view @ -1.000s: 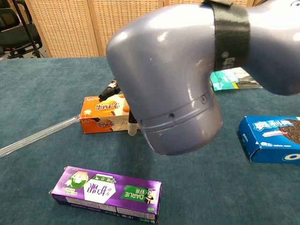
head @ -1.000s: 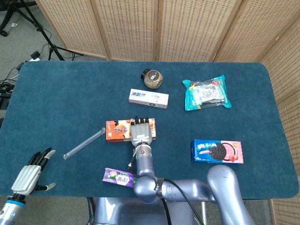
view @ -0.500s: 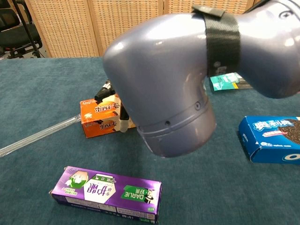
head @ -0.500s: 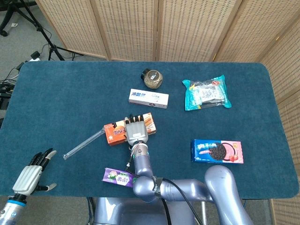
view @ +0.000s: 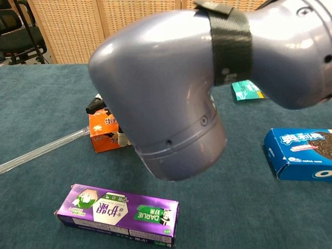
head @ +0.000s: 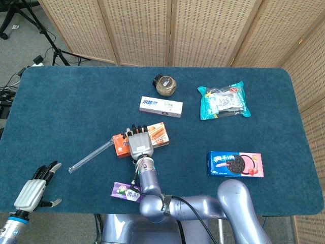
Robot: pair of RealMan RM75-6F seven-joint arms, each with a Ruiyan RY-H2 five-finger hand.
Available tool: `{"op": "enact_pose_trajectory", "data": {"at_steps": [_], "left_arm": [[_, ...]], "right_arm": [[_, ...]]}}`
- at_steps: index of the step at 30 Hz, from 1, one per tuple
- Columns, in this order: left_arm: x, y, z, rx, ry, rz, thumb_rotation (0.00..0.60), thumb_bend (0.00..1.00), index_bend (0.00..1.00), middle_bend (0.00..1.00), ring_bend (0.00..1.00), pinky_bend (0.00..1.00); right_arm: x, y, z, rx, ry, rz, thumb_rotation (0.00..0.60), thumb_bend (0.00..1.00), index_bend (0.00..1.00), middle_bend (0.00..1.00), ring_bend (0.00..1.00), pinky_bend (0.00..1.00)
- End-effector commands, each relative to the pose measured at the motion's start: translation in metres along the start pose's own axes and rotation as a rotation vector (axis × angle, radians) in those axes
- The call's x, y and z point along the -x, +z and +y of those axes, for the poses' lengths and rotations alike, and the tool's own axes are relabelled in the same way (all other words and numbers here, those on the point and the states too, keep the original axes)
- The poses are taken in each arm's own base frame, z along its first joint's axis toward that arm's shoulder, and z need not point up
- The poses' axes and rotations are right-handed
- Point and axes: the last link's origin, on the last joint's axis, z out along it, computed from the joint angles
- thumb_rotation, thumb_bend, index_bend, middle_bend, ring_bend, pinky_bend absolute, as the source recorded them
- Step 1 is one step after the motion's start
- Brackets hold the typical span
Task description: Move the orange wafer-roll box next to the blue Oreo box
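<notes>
On blue felt before wicker screens (head: 152, 30), right hand (head: 138, 144) grips the orange box (head: 158, 134); left hand (head: 34, 187) spread.

A table with a dark blue carpet-like cover (head: 61, 107) carries everything. Far side: a small round dark-lidded jar (head: 165, 85), a flat white-and-blue box (head: 161, 106) just in front of it, and a teal plastic snack bag (head: 223, 100) off to the right. Mid-table sits the orange wafer-roll box (head: 158, 134), tilted, with a clear plastic tube (head: 91, 156) slanting away leftward. Right side, the blue Oreo box (head: 234, 163) lies flat. Near edge, a purple toothpaste carton (view: 118, 213).
</notes>
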Motion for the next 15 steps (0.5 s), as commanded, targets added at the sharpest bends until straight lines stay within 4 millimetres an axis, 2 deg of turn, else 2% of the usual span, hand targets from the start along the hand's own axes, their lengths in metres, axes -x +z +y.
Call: {"op": "enact_pose_trajectory", "data": {"at_steps": [1,15], "left_arm": [[0.0,0.0,0.0,0.0,0.0,0.0,0.6,0.11,0.0,0.0,0.1,0.01],[0.002,0.002,0.0,-0.003,-0.005,-0.021,0.6,0.11,0.0,0.0,0.1,0.0]], "right_arm": [[0.003,0.003,-0.002,-0.007,-0.007,-0.006,0.6,0.14,0.01,0.0,0.0,0.0],[0.004,0.022,0.002,-0.016,-0.03,0.012,0.6,0.14,0.01,0.0,0.0,0.0]]}}
